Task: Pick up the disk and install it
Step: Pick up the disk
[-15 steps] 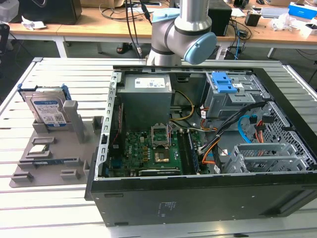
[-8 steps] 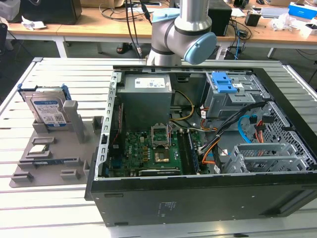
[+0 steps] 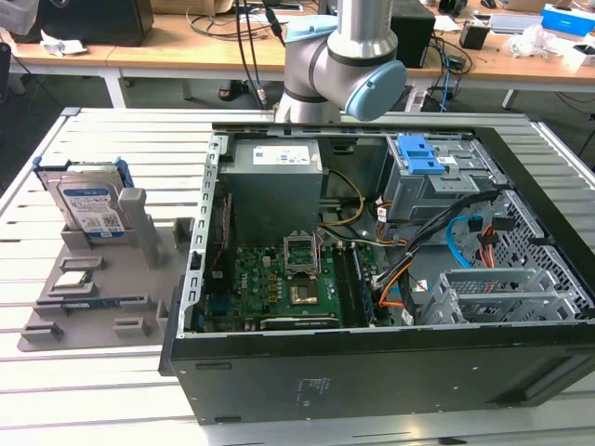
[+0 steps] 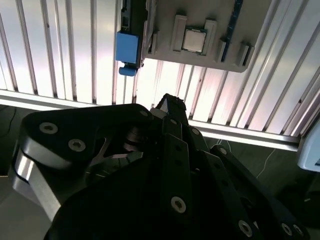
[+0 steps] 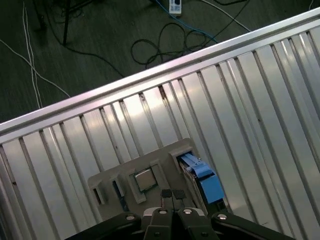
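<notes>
The disk (image 3: 88, 203) stands on edge in a slot of the grey holder plate (image 3: 93, 325), at the exterior view's left, silver with a white-and-blue label and a blue carrier frame. In both wrist views I look down on it edge-on: the disk (image 5: 200, 176) shows its blue frame, and so does the disk (image 4: 127, 50). My gripper (image 5: 172, 196) hangs high above the holder plate (image 5: 165, 155), shut and holding nothing. The gripper (image 4: 167, 102) tapers to a closed tip, well clear of the disk.
The open computer case (image 3: 372, 372) lies right of the holder, with its motherboard (image 3: 279, 279), a drive cage with a blue latch (image 3: 418, 153) and a grey bay (image 3: 502, 293). A processor chip (image 4: 194, 39) sits on the holder. The ribbed table's edge (image 5: 150, 75) drops to a cabled floor.
</notes>
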Action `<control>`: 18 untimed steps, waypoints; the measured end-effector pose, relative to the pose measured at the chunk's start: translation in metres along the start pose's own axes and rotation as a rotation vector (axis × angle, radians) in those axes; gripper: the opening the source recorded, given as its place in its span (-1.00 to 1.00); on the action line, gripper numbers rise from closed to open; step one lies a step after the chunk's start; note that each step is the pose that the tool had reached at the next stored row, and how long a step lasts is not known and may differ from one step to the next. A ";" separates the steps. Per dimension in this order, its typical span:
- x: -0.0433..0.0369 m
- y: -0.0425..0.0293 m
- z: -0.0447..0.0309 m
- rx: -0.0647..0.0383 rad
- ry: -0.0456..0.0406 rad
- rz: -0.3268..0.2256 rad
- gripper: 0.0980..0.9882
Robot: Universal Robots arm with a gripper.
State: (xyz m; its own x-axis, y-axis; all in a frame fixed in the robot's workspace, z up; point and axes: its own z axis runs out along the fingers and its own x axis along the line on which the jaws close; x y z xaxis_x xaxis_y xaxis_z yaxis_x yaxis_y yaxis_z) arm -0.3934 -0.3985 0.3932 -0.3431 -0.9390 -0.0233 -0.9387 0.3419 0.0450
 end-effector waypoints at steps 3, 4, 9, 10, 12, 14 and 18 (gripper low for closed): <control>0.0000 0.0001 0.0000 0.000 0.0010 -0.021 -0.98; 0.0000 0.0000 0.0000 -0.001 0.0014 -0.030 -0.98; 0.0000 0.0000 0.0000 -0.002 0.0032 -0.068 -0.98; 0.0000 0.0000 0.0000 -0.002 0.0034 -0.075 -0.98; 0.0000 0.0000 0.0000 -0.002 0.0041 -0.090 -0.98; 0.0000 0.0000 0.0000 -0.002 0.0047 -0.103 -0.98; 0.0000 0.0000 0.0000 -0.003 0.0058 -0.128 -0.98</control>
State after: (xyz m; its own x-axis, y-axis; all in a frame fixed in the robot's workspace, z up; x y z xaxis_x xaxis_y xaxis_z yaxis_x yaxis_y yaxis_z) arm -0.3934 -0.3985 0.3932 -0.2203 -0.9751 -0.0233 -0.9747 0.2191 0.0450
